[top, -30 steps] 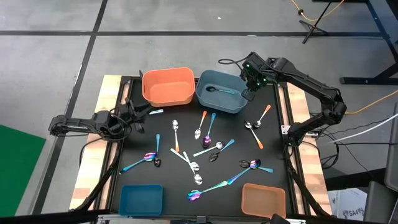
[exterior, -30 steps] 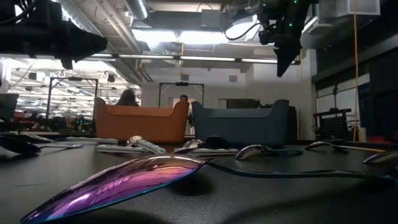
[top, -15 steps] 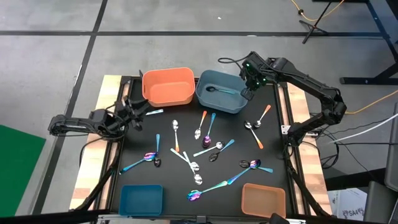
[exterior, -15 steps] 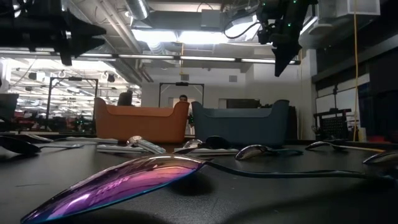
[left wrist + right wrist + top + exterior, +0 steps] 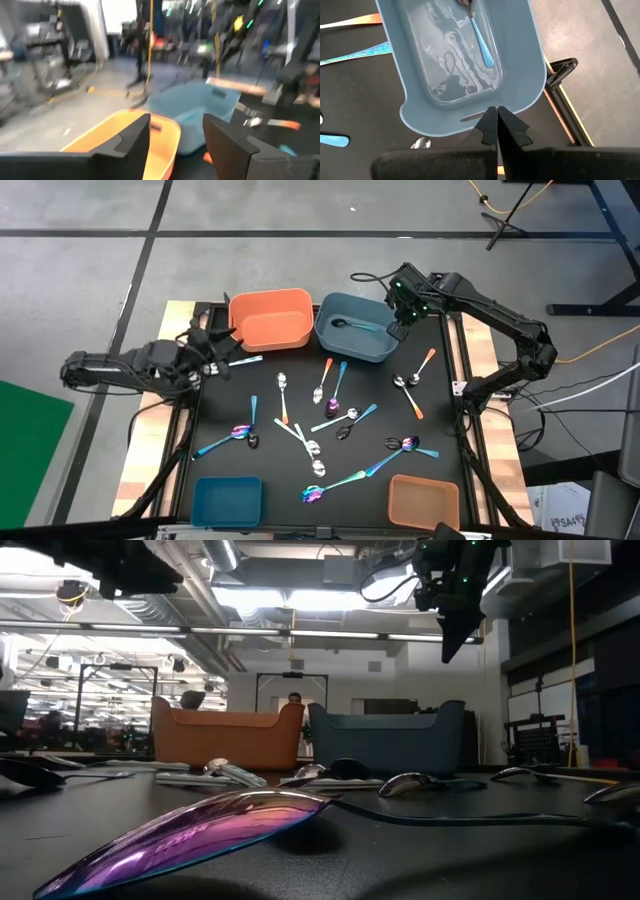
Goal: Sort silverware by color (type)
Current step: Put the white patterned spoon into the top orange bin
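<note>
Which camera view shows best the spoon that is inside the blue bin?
The right wrist view: it looks down into the blue bin and shows the teal-handled spoon clearly. The high view shows it small. In the low and left wrist views the bin's wall hides it.

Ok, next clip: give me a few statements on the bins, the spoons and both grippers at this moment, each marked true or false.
1. The large blue bin holds one teal-handled spoon. True.
2. The large orange bin is full of spoons. False: no spoons show in it.
3. The right gripper is shut above the blue bin's rim, holding nothing. True.
4. The left gripper grips a black spoon. False: its fingers are open and empty, near the orange bin.
5. All the spoons are sorted. False: many lie scattered on the black table.
</note>
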